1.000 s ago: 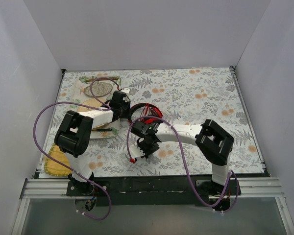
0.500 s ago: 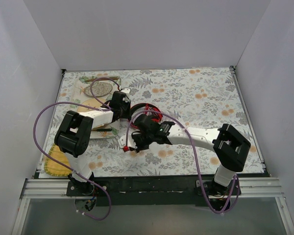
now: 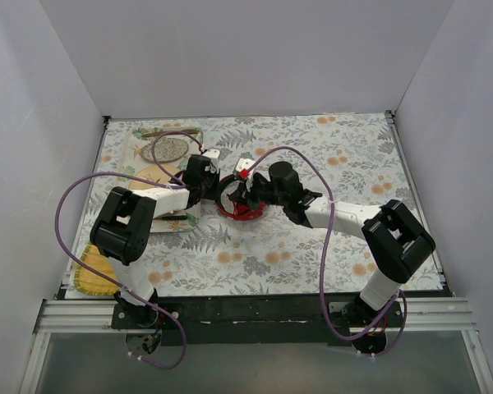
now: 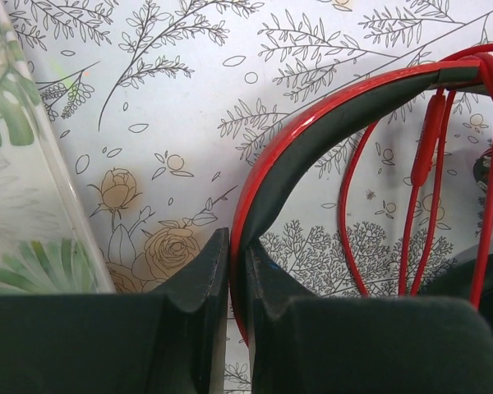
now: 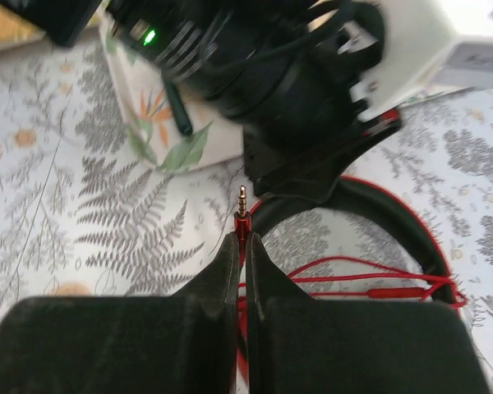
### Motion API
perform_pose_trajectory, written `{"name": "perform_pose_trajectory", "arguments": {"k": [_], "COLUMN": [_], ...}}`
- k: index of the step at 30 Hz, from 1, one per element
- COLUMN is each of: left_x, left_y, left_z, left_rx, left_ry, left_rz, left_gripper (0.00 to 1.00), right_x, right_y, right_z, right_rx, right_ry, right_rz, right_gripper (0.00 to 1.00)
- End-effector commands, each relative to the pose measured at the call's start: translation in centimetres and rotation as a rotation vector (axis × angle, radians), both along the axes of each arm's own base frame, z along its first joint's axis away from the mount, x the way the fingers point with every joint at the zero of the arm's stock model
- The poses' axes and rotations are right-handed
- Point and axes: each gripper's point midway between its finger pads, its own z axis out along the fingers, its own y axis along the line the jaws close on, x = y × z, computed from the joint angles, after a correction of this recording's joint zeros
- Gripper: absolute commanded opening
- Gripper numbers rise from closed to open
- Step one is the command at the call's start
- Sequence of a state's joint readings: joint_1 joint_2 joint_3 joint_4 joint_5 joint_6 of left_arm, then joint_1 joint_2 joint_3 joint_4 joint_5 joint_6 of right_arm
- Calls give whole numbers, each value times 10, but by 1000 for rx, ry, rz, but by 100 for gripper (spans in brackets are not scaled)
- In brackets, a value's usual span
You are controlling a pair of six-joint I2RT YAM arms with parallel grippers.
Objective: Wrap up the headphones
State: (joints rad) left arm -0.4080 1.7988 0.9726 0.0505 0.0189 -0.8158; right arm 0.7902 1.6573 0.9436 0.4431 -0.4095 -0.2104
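Note:
The red headphones (image 3: 245,207) lie on the floral cloth at centre. My left gripper (image 3: 211,187) is shut on the black-and-red headband (image 4: 329,123), which runs between its jaws (image 4: 236,263). The thin red cable (image 4: 411,230) hangs in loops inside the band. My right gripper (image 3: 246,182) is over the headphones, shut on the cable's red plug (image 5: 242,220); the gold tip sticks out past the fingertips, just short of the left gripper (image 5: 312,168). The headband (image 5: 394,209) and cable loops (image 5: 353,275) lie below it. The earcups are mostly hidden by the arms.
A leaf-print tray (image 3: 166,215) lies left of the headphones, also in the left wrist view (image 4: 25,205). A round dish (image 3: 171,148) sits at the back left and a yellow mat (image 3: 94,275) at the front left. White walls enclose the table.
My right arm swung from the front centre to the back over the headphones, carrying the cable's plug with it. The left gripper stayed on the headband.

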Motion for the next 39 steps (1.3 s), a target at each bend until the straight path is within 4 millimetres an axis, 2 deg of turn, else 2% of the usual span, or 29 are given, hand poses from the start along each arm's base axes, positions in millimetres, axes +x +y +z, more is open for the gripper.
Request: {"name": "perform_pose_trajectory", "arguments": {"k": [1,7,11,17,20,23,24,27,29,30,31,32,34,35,39], "left_x": [-7,-8,-9,-9,-8,-9,-9,-11,-13,-14,-14,-15,-15,-15,-16], "left_y": [8,8,9,9,9,9,9,11,12,12,12,12,12,12,12], "left_z": [3,-1,-3,-5,-4,-3,-3,-2,-2,-3,-3,-4,-3,-4,-4], "left_rx": [45,58,67,72,71,71,72,77,83,83,85,87,89,89,88], "left_ry": [-16,-13,-8,-2,-3,-5,-7,-11,-10,-10,-10,-9,-10,-8,-7], "left_rz": [-32,-44,-50,-53,-52,-53,-54,-60,-64,-65,-67,-68,-72,-73,-77], "left_gripper": [0,0,0,0,0,0,0,0,0,0,0,0,0,0,0], "right_x": [20,27,35,29,28,44,54,95,116,127,134,137,148,151,157], "right_y": [13,18,5,3,3,-6,-10,-30,-43,-43,-52,-51,-52,-53,-59], "right_z": [61,93,112,137,141,127,108,72,31,35,18,-1,-8,-19,-40], "right_rx": [215,303,394,452,464,488,465,410,318,341,302,275,265,244,188], "right_ry": [-30,-62,-56,-75,-55,77,125,221,330,387,458,518,560,572,581], "right_rz": [-69,-82,-145,-111,-109,-174,-213,-395,-509,-538,-585,-591,-608,-627,-680], "right_gripper": [1,1,1,1,1,1,1,1,1,1,1,1,1,1,1]}}
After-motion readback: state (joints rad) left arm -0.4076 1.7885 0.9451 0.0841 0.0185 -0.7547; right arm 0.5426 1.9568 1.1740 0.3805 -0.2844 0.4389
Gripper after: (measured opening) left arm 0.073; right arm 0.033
